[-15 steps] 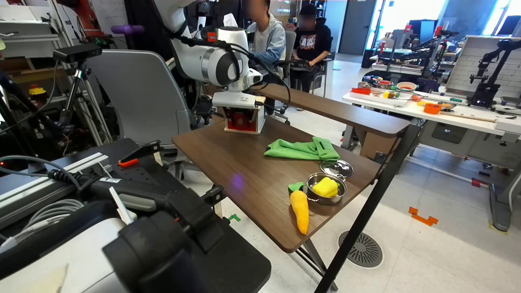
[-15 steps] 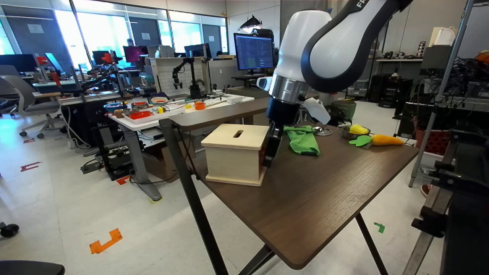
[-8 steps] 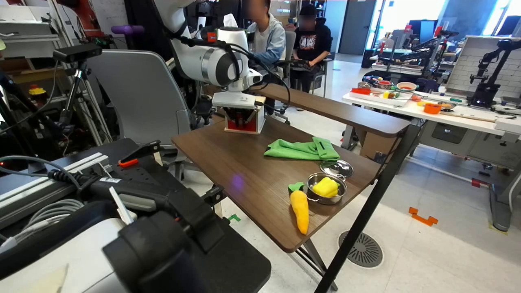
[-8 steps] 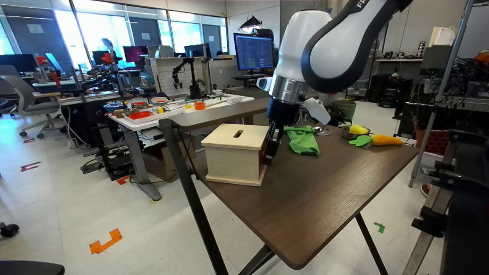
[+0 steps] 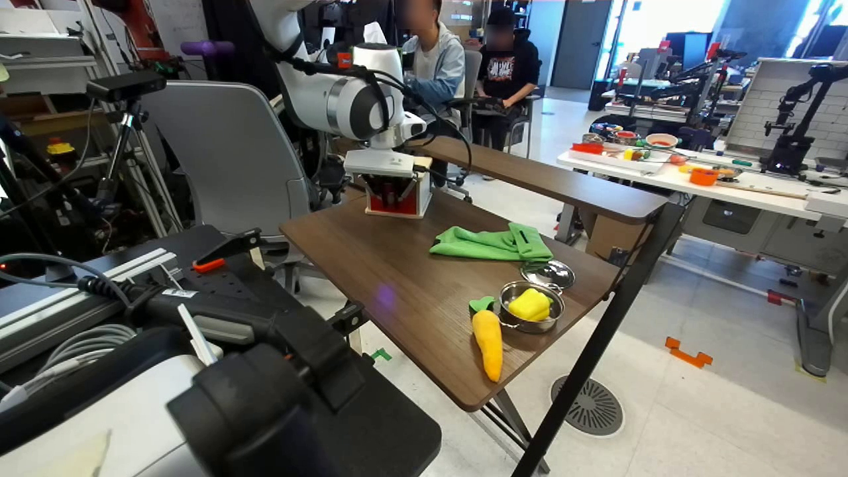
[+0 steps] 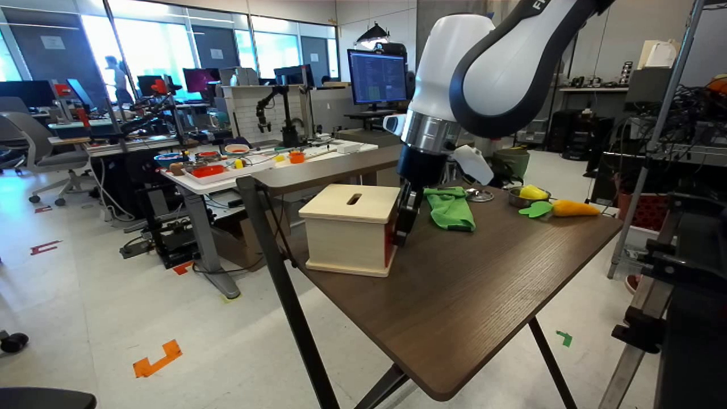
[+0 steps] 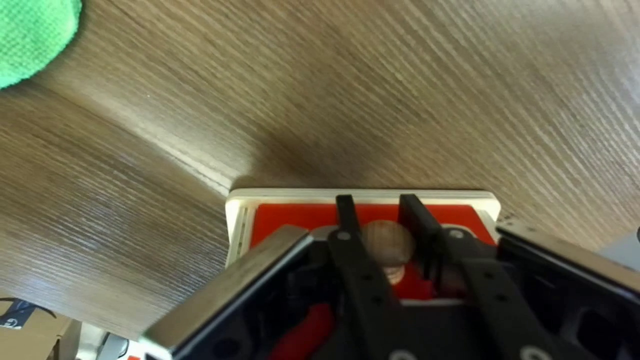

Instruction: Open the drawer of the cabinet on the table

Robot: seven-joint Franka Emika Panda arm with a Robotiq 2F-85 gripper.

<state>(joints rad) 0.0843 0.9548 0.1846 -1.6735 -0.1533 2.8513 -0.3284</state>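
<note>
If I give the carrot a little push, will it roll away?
It may roll, since the carrot looks rounded. It would probably swing in a curve, because it narrows toward one end. A hard push might send it off, as it lies near the edge of the table.

Tool (image 7: 380, 215) downward, narrow gap between fingers (image 7: 421, 227)
</note>
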